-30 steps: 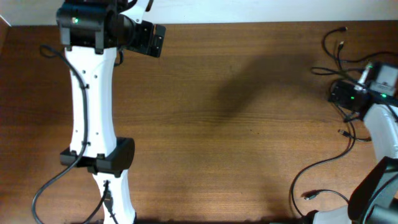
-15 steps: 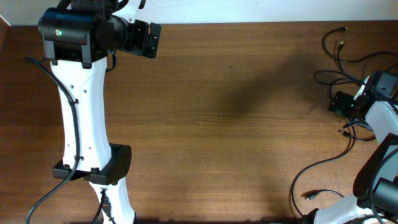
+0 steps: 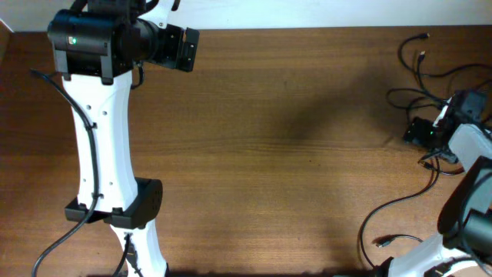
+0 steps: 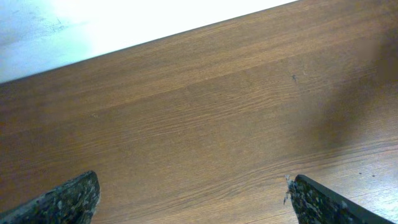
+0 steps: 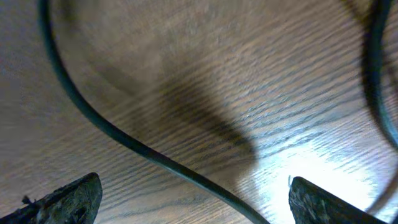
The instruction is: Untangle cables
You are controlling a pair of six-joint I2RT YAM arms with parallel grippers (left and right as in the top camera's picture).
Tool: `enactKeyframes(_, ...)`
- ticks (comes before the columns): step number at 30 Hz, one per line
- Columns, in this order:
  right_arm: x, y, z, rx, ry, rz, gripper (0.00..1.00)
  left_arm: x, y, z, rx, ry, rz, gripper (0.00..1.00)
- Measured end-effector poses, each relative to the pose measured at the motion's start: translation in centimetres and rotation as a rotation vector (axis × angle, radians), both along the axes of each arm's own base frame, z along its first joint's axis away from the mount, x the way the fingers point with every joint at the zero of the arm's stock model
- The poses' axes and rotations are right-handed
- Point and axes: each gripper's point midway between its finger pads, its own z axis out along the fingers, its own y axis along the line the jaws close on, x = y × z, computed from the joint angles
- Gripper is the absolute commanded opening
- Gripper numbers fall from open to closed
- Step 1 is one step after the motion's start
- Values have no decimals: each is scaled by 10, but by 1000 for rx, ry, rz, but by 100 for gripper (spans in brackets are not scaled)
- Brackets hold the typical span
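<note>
Several thin black cables (image 3: 419,73) lie loose at the table's right side, with plug ends at the far right corner (image 3: 424,36) and near the front (image 3: 382,241). My right gripper (image 3: 421,132) is low over them and open. In the right wrist view a black cable (image 5: 124,140) curves between its fingertips (image 5: 193,199), close to the wood, not gripped. Another cable (image 5: 382,93) runs down the right edge. My left gripper (image 3: 184,48) is high above the back of the table, left of the middle, open and empty, with only bare wood between its fingers (image 4: 193,199).
The white left arm (image 3: 104,138) stretches from the front edge to the back left. The table's back edge meets a white wall (image 4: 124,25). The right arm's base (image 3: 334,275) stands at the front right among the cables.
My right gripper has moved slightly toward the front and tilted down over the cables. My left arm swung a little left a second ago and has held still since.
</note>
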Motion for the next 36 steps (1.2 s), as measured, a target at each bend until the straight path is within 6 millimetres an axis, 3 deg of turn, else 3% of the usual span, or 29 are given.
enactKeyframes(7, -1, 1, -10, 13, 18, -1, 89, 0, 0, 0, 0, -1, 0, 99)
enactKeyframes(8, -1, 1, -10, 13, 18, 0, 78, 0, 0, 0, 0, -1, 0, 99)
enactKeyframes(11, -1, 2, -10, 14, 18, 3, 4, 0, 0, 0, 0, -1, 0, 99)
enactKeyframes(23, 2, 4, -9, 31, 1, 12, 4, 0, 0, 0, -1, -2, 0, 99)
enactKeyframes(29, 20, 41, -7, 80, -20, 106, 4, 1, 0, 0, 0, -3, 0, 99)
enactKeyframes(34, 49, 79, 14, 66, -43, 215, 4, 1, 0, 0, 0, -3, 0, 99)
enactKeyframes(35, 52, 80, 17, 62, -49, 219, 20, 1, 0, 0, 0, -3, 0, 99)
enactKeyframes(36, 53, 80, 19, 61, -52, 219, 42, 1, 0, 0, 0, -3, 0, 99)
